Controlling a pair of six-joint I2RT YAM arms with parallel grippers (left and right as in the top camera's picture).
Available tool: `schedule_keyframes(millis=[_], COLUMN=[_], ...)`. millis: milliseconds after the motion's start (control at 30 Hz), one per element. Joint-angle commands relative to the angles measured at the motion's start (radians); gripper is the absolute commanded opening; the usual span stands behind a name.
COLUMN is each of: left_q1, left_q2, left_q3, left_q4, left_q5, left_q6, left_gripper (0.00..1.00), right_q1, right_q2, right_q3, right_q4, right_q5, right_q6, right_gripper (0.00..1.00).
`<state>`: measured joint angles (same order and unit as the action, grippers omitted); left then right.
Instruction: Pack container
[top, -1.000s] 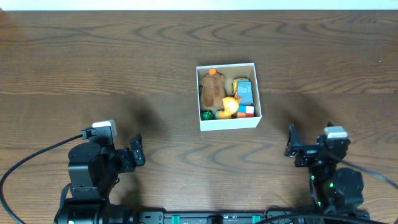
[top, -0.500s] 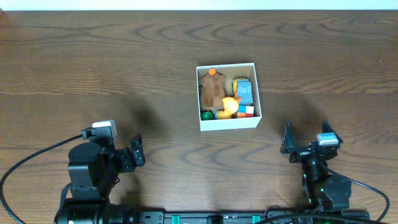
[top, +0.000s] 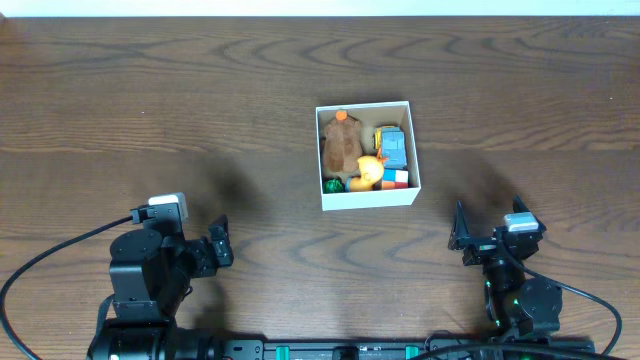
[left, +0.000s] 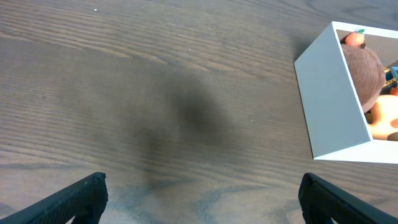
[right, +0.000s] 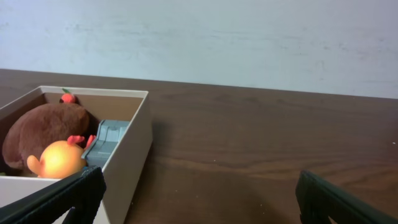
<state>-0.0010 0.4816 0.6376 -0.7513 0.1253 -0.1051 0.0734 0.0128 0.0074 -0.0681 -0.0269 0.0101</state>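
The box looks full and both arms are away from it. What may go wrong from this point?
1. In the right wrist view the plush and the yellow toy reach about as high as the container rim; anything more pressed in may push one out.
2. The container is thin-walled and stands free on the table. The open right gripper, low and facing it, might shove it if driven forward.
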Motion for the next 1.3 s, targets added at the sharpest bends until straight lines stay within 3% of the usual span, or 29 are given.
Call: schedule_keyframes(millis=[0, 667, 933, 1267], left_q1=[0.003, 0.002, 0.002, 0.002], left_q2=[0.001, -0.011, -0.232, -0.465], left_q3=[0.001, -0.001, -0.165, -0.436], left_q4=[0.004, -0.041, -0.037, 0.315], left_q5=[0.006, -0.041, -0.048, -0.047], left_q6=[-0.005, 0.027, 0.154, 0.201], left_gripper=[0.98, 0.98, 0.98, 0.98], right_q1=[-0.008, -0.008, -0.008, -0.008], right_q2=[-0.007, -0.007, -0.007, -0.007], right_q3=[-0.002, -0.002, -0.002, -0.002], right_q4=[-0.003, -0.003, -0.003, -0.003], right_q5=[-0.007, -0.007, -0.007, -0.007], right_q6=[0.004, 0.004, 0.003, 0.003], right_gripper=[0.99, 0.99, 0.99, 0.99])
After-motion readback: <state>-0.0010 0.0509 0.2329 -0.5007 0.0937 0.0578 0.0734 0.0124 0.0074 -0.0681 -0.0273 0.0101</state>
